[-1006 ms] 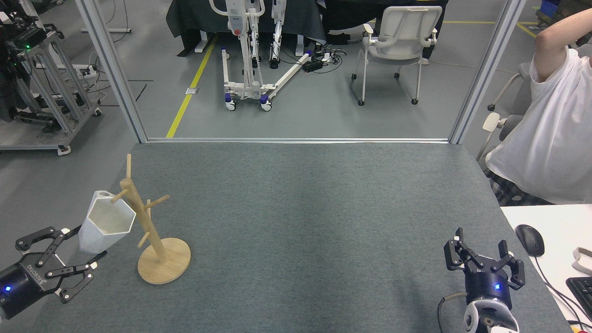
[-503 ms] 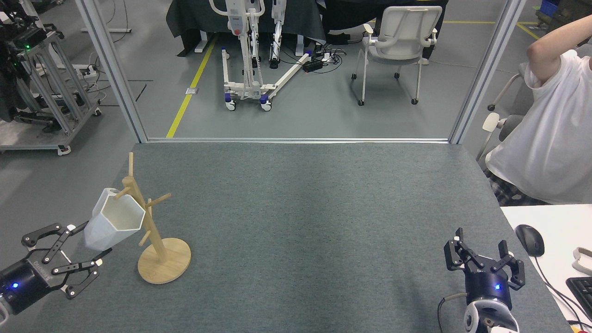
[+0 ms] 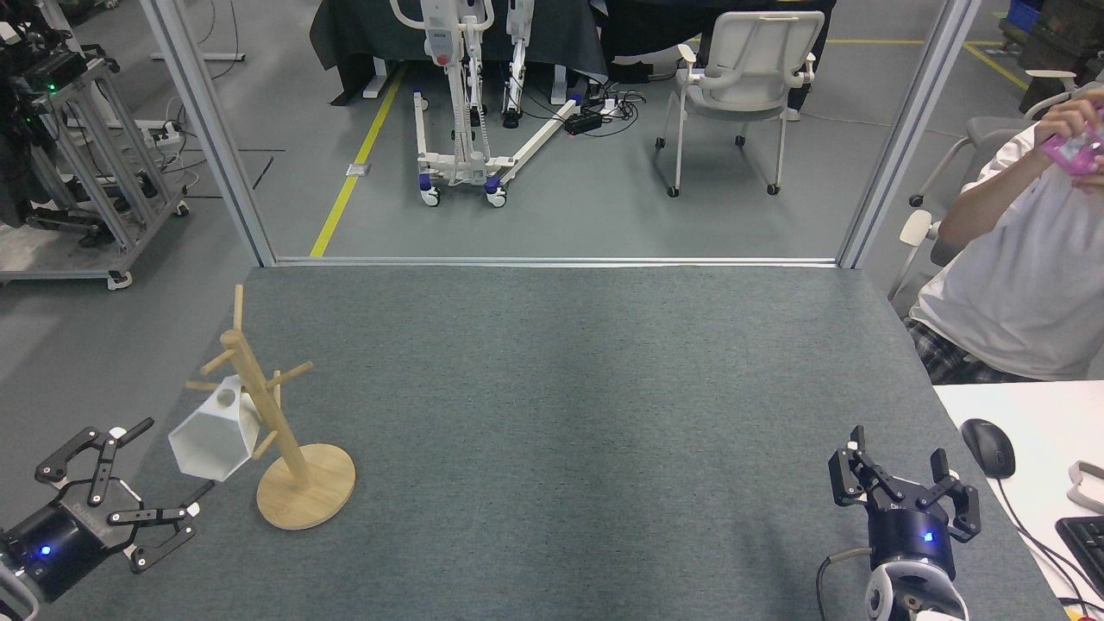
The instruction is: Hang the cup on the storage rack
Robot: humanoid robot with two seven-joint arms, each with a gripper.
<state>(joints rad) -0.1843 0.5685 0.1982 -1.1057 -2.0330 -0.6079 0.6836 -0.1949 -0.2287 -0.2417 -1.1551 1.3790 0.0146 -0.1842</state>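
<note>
The white faceted cup (image 3: 214, 436) hangs tilted from a peg on the left side of the wooden storage rack (image 3: 276, 431), its hexagonal bottom turned toward me. The rack's round base (image 3: 307, 486) rests on the grey mat at the lower left. My left gripper (image 3: 142, 496) is open, just below and left of the cup, not touching it. At the lower right my right gripper (image 3: 901, 479) stands open over the mat with nothing in it.
A person in a white shirt (image 3: 1026, 276) sits at the right edge, hands raised with a pink object. A white desk (image 3: 1035, 414) with a mouse (image 3: 988, 448) and keyboard adjoins the mat's right side. Beyond the mat's far edge lies open floor with a chair (image 3: 742, 78).
The cup has dropped onto the peg and swung bottom-outward, free of my left gripper. My left gripper has opened. The person has lowered an arm and brought both hands together.
</note>
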